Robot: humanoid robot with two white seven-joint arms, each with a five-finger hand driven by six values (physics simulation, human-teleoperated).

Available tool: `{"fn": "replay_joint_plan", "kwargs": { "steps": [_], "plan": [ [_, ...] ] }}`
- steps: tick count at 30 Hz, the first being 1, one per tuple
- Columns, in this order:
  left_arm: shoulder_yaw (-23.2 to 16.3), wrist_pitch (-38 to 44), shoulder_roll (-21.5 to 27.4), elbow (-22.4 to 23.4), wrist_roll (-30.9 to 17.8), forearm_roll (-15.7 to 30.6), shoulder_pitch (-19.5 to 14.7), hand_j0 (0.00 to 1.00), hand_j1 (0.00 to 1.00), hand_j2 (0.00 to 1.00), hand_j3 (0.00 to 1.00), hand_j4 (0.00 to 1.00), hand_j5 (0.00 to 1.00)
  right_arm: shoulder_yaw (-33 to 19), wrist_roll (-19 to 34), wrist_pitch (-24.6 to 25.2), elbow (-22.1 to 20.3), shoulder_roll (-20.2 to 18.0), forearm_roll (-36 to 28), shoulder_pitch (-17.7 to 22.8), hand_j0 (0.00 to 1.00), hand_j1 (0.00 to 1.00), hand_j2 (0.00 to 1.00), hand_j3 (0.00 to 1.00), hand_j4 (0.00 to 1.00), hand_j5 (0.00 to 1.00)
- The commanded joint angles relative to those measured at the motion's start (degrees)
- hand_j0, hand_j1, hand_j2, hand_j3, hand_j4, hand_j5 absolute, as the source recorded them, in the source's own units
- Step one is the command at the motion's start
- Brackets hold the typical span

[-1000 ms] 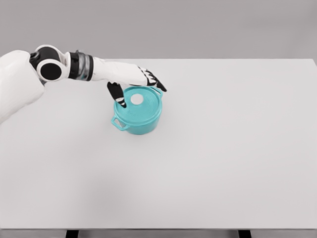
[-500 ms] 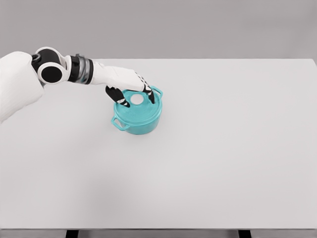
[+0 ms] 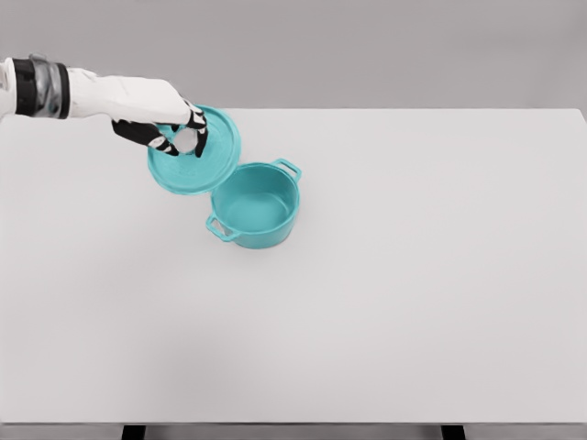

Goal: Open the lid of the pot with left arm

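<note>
A teal pot (image 3: 257, 209) with two side handles stands uncovered on the white table (image 3: 413, 275), its inside showing. Its round teal lid (image 3: 200, 158) hangs tilted in the air up and to the left of the pot, overlapping the pot's rim in the view. My left hand (image 3: 179, 137) comes in from the left edge and is shut on the lid's white knob, fingers curled around it. The right arm does not show.
The table's far edge runs just behind the lid. Nothing else stands on the table besides the pot.
My left hand closed on the lid's knob, then lifted the lid off the pot and carried it up and to the left. The pot stayed in place.
</note>
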Motion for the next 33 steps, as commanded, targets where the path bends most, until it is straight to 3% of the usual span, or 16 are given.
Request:
{"fn": "replay_joint_plan", "kwargs": {
  "steps": [1, 4, 5, 6, 7, 11, 18, 21, 25, 28, 29, 30, 31, 32, 33],
  "plan": [
    [0.0, 0.2, 6.8, 0.5, -0.1, 1.3, 0.0, 0.30, 0.30, 0.30, 0.30, 0.30, 0.30, 0.0, 0.0, 0.0, 0.0, 0.0, 0.0, 0.0, 1.00, 1.00, 1.00, 1.00, 1.00, 1.00],
    [0.1, 0.2, 7.2, 6.8, -0.1, 1.1, 4.0, 0.31, 0.31, 0.31, 0.31, 0.31, 0.31, 0.0, 0.0, 0.0, 0.0, 0.0, 0.0, 0.0, 1.00, 1.00, 1.00, 1.00, 1.00, 1.00],
    [0.3, 0.2, 6.8, 8.3, -0.1, 1.0, 4.5, 0.59, 0.59, 0.59, 0.59, 0.59, 0.59, 0.0, 0.0, 0.0, 0.0, 0.0, 0.0, 0.0, 1.00, 1.00, 1.00, 1.00, 1.00, 1.00],
    [0.4, 0.2, 6.8, 9.9, -0.1, 0.7, 4.6, 0.92, 0.92, 0.92, 0.92, 0.92, 0.92, 0.0, 0.0, 0.0, 0.0, 0.0, 0.0, 0.0, 1.00, 1.00, 1.00, 1.00, 1.00, 1.00],
    [1.0, 0.2, 6.8, 9.9, -0.1, 0.7, 4.5, 1.00, 1.00, 1.00, 1.00, 1.00, 1.00, 0.0, 0.0, 0.0, 0.0, 0.0, 0.0, 0.0, 1.00, 1.00, 1.00, 1.00, 1.00, 1.00],
    [1.3, 0.2, 6.4, 6.7, -0.1, 1.5, 4.6, 1.00, 1.00, 1.00, 1.00, 1.00, 1.00, 0.0, 0.0, -0.1, 0.0, 0.0, 0.0, 0.0, 1.00, 1.00, 1.00, 1.00, 1.00, 1.00],
    [0.3, 0.2, 6.3, 6.5, -0.1, 2.5, 5.1, 1.00, 1.00, 1.00, 1.00, 1.00, 1.00, 0.0, 0.0, 0.0, 0.0, 0.0, 0.0, 0.0, 1.00, 1.00, 1.00, 1.00, 1.00, 1.00],
    [0.4, 0.2, 3.1, 7.1, -0.1, 1.3, 5.1, 1.00, 1.00, 1.00, 1.00, 1.00, 1.00, 0.0, 0.0, 0.0, 0.0, 0.0, 0.0, 0.0, 1.00, 1.00, 1.00, 1.00, 1.00, 1.00],
    [2.1, 0.2, 2.8, 8.5, -0.1, -3.4, 5.0, 1.00, 1.00, 1.00, 1.00, 1.00, 1.00, 0.0, 0.0, 0.0, 0.0, 0.0, 0.0, 0.0, 1.00, 1.00, 1.00, 1.00, 1.00, 1.00],
    [3.1, 0.2, 2.9, 8.5, -0.1, -3.5, 5.1, 1.00, 1.00, 1.00, 1.00, 1.00, 1.00, 0.0, 0.0, 0.0, 0.0, 0.0, 0.0, 0.0, 1.00, 1.00, 1.00, 1.00, 1.00, 1.00],
    [5.2, 0.2, 3.2, 8.3, -0.1, -3.2, 5.2, 1.00, 1.00, 1.00, 1.00, 1.00, 1.00, 0.0, 0.0, 0.0, 0.0, 0.0, 0.0, 0.0, 1.00, 1.00, 1.00, 1.00, 1.00, 1.00],
    [9.9, 0.2, 3.5, 7.3, -0.1, -2.6, 5.5, 1.00, 1.00, 1.00, 1.00, 1.00, 1.00, 0.0, 0.0, 0.0, 0.0, 0.0, 0.0, 0.0, 1.00, 1.00, 1.00, 1.00, 1.00, 1.00],
    [13.5, 0.2, 4.6, 1.6, -0.1, -0.6, 7.6, 1.00, 1.00, 1.00, 1.00, 1.00, 1.00, 0.0, 0.0, 0.0, 0.0, 0.0, 0.0, 0.0, 1.00, 1.00, 1.00, 1.00, 1.00, 1.00],
    [16.9, 0.2, 5.9, 0.7, -0.1, 4.8, 12.6, 1.00, 1.00, 1.00, 1.00, 1.00, 1.00, 0.0, 0.0, 0.0, 0.0, 0.0, 0.0, 0.0, 1.00, 1.00, 1.00, 1.00, 1.00, 1.00],
    [20.6, 0.2, 6.2, 0.3, -0.1, 6.2, 16.0, 1.00, 1.00, 1.00, 1.00, 1.00, 1.00, 0.0, 0.0, 0.0, 0.0, 0.0, 0.0, 0.0, 1.00, 1.00, 1.00, 1.00, 1.00, 1.00]
  ]
}}
